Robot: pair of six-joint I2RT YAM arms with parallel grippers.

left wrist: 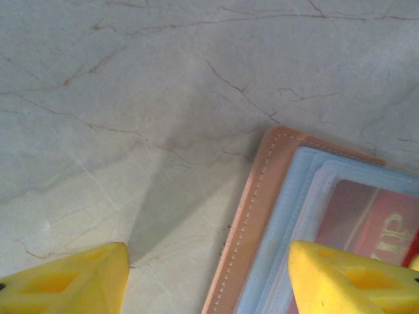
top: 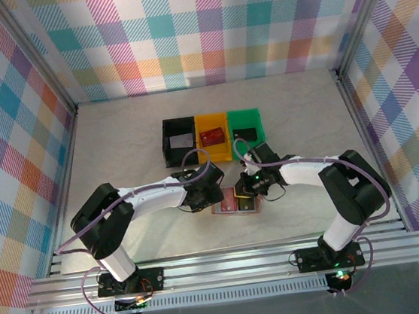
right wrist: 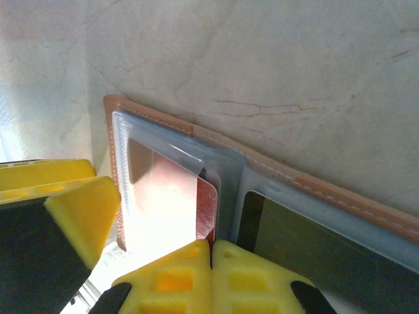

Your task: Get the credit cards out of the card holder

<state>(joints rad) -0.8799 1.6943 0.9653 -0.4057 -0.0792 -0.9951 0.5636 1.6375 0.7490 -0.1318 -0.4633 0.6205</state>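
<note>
The tan card holder (top: 236,201) lies spread open on the table between both grippers. My left gripper (left wrist: 209,261) is open and straddles the holder's stitched tan edge (left wrist: 252,222), one yellow finger (left wrist: 72,281) over bare table, the other over the pale blue pocket. A red credit card (left wrist: 380,226) shows through that clear pocket. My right gripper (right wrist: 211,258) is shut, its fingertips pinching the edge of the red credit card (right wrist: 207,203) that sticks out of the glossy pocket. A dark olive card (right wrist: 314,255) sits in the neighbouring pocket. From above, the left gripper (top: 212,196) and right gripper (top: 250,190) flank the holder.
Behind the holder stand a black bin (top: 170,158), a yellow bin (top: 214,151) and a green bin (top: 244,115), each with a card in it. The left gripper's yellow finger (right wrist: 72,209) sits close beside the holder in the right wrist view. Open table lies left and right.
</note>
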